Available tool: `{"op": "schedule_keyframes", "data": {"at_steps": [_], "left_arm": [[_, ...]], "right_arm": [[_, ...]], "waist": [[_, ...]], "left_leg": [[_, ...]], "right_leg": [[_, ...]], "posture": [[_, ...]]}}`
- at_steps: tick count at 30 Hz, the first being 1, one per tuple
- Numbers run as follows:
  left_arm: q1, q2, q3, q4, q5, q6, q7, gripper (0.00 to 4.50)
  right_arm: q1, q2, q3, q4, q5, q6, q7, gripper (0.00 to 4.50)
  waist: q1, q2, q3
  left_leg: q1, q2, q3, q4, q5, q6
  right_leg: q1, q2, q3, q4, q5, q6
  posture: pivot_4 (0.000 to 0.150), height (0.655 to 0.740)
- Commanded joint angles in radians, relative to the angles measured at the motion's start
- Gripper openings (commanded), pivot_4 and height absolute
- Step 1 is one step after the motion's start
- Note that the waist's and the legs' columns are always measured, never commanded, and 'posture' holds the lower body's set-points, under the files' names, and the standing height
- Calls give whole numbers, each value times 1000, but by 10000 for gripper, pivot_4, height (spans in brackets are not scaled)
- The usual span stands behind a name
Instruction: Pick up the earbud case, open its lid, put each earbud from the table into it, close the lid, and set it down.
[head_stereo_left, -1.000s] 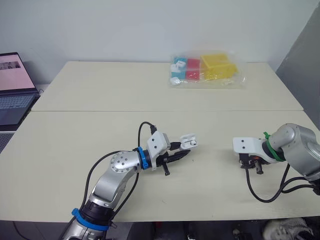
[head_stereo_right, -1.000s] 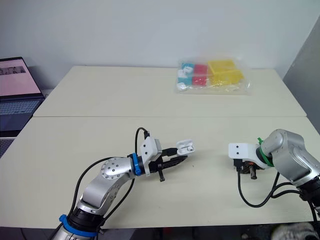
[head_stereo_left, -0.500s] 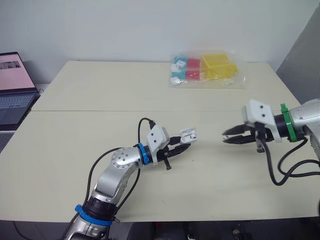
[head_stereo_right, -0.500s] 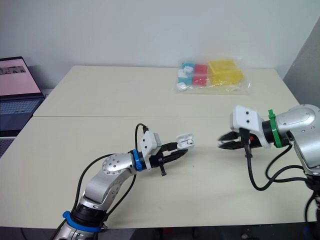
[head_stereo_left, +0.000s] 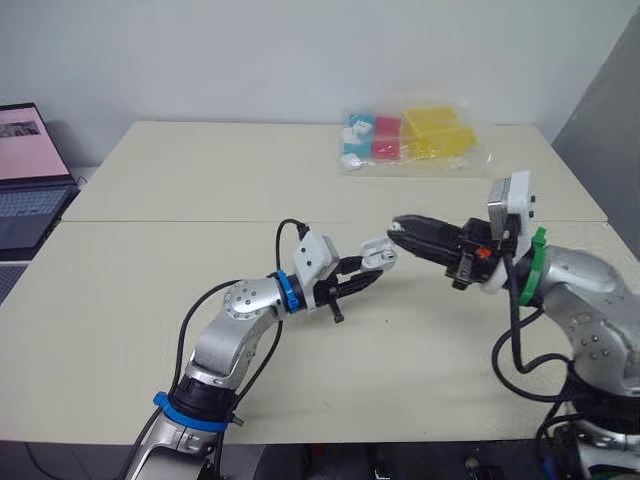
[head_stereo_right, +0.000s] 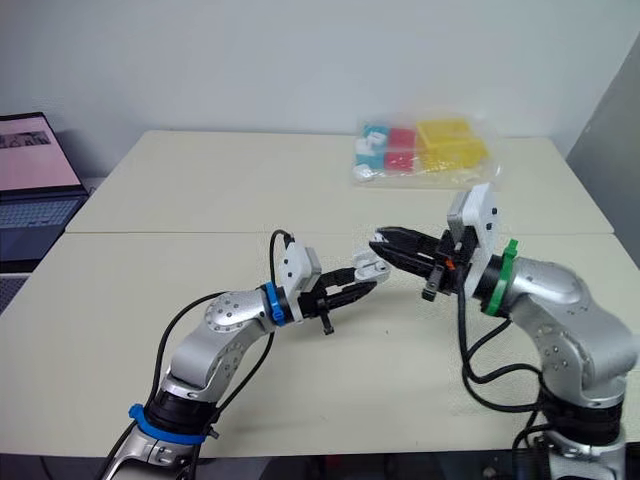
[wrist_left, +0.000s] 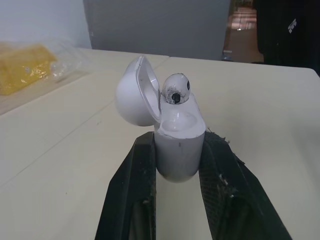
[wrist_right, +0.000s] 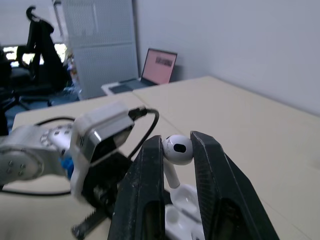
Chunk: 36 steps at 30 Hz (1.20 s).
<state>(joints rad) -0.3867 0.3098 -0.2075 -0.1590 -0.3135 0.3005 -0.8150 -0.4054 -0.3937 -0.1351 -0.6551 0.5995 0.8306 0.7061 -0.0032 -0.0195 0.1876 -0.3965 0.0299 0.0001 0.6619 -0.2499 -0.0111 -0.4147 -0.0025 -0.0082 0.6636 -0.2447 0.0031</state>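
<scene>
probably light, glossy and slip-prone, the earbud (wrist_right: 178, 149) is pinched by its round head between the closed fingers of the right gripper (wrist_right: 176, 141), stem just above the open earbud case (wrist_left: 176, 127), whose hard body the left gripper (wrist_left: 177, 145) clamps at its sides.

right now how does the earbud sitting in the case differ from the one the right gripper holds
The seated earbud is sunk in the open case, with only its round head showing; the held earbud is out in the air with its stem bare. No fingers touch the seated earbud, since the left gripper clamps the case instead; the held earbud is pinched directly by the right gripper. Both are white.
</scene>
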Motion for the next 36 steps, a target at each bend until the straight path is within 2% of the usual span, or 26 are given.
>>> {"op": "schedule_keyframes", "data": {"at_steps": [1,6,14,36], "left_arm": [[-17,-5,14,-48,-21,10,9,7970],[-26,-2,20,-60,-24,31,10,7970],[-30,0,30,-81,-29,62,15,7970],[-35,13,39,-112,-50,98,23,7970]], "right_arm": [[38,38,68,4,-96,-153,-75,4336],[62,75,156,70,-171,-279,-104,4336],[127,77,212,124,-201,-388,-97,4336],[211,89,254,168,-218,-494,-100,4335]], "waist": [[0,0,0],[0,0,0],[0,0,0],[0,0,0]], "left_leg": [[0,0,0,0,0,0],[0,0,1,0,0,0],[0,0,0,0,0,0],[0,0,0,0,0,0]], "right_leg": [[0,0,0,0,0,0],[0,0,1,0,0,0],[0,0,0,0,0,0],[0,0,0,0,0,0]], "posture": [[1500,7400],[1500,7400],[1500,7400],[1500,7400]]}}
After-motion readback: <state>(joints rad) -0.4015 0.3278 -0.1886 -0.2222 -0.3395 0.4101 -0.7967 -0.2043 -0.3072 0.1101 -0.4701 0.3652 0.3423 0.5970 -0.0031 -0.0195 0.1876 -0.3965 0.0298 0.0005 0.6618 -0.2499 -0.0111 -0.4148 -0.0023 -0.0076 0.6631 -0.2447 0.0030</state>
